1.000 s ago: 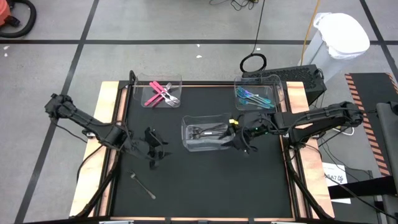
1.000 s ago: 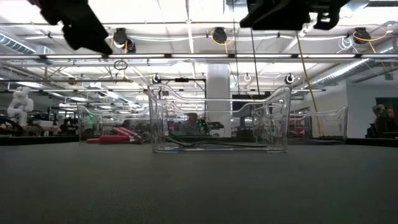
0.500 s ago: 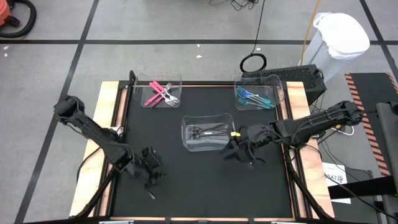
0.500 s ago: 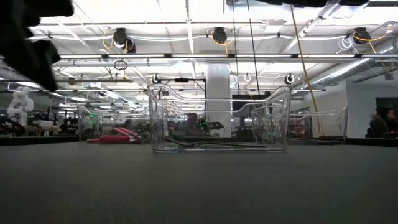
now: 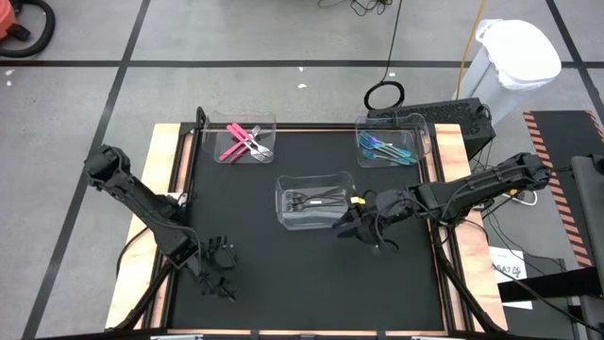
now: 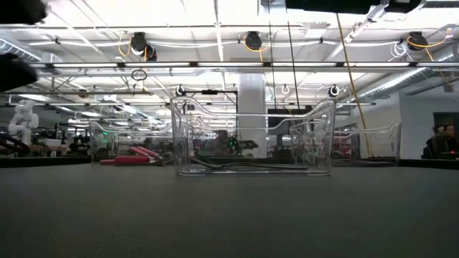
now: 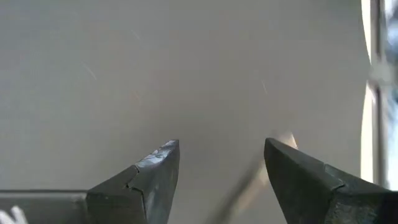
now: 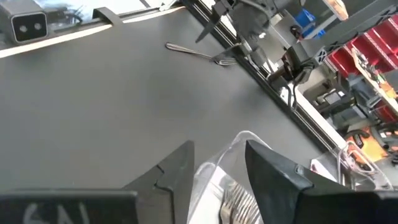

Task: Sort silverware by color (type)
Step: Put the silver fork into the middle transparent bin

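Lower left of the overhead frame, the left gripper (image 5: 219, 269) spreads open above a plain grey metal fork (image 8: 202, 52); the right gripper (image 5: 361, 225), parted and empty, hovers beside the clear plastic centre bin (image 5: 311, 179).

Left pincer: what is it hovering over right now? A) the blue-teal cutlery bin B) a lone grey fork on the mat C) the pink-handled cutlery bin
B: the open left pincer is down over the lone grey fork on the mat, far from every bin.

Two dark jointed arms, black wedge-shaped gripper fingers (image 7: 146, 180)
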### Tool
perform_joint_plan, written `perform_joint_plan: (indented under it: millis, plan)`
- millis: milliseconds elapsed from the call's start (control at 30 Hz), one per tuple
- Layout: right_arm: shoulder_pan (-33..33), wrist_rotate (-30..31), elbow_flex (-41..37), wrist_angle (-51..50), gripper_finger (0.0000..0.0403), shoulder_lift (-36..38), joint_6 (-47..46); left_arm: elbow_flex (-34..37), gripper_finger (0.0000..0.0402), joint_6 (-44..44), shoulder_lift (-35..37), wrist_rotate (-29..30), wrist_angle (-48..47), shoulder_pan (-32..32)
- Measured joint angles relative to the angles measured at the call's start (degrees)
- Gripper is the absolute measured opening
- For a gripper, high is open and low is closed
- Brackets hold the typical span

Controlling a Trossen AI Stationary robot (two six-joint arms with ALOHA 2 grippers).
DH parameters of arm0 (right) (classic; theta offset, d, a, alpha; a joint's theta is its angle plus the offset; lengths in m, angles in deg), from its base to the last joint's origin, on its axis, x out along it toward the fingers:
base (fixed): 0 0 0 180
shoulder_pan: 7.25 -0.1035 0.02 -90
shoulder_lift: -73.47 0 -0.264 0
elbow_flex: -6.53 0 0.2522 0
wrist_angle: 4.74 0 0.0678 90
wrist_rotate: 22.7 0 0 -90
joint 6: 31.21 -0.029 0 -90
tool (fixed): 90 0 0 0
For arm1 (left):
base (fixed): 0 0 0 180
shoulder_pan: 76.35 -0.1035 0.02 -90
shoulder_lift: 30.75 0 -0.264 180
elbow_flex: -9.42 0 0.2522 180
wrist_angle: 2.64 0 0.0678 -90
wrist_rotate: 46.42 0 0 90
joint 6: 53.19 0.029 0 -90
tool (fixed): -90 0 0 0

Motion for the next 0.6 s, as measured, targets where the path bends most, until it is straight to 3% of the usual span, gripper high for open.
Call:
perform_joint_plan:
  millis: [233,600]
  plan:
    - [0.0,-0.19,0.0,0.06,0.0139,-0.01,-5.31,0.0,0.0235,-8.28,0.0,-12.0,-6.4,2.98]
    - [0.0,-0.2,0.0,0.08,0.0139,0.0,-12.44,-0.02,0.0212,-10.43,0.0,-13.12,-8.54,7.23]
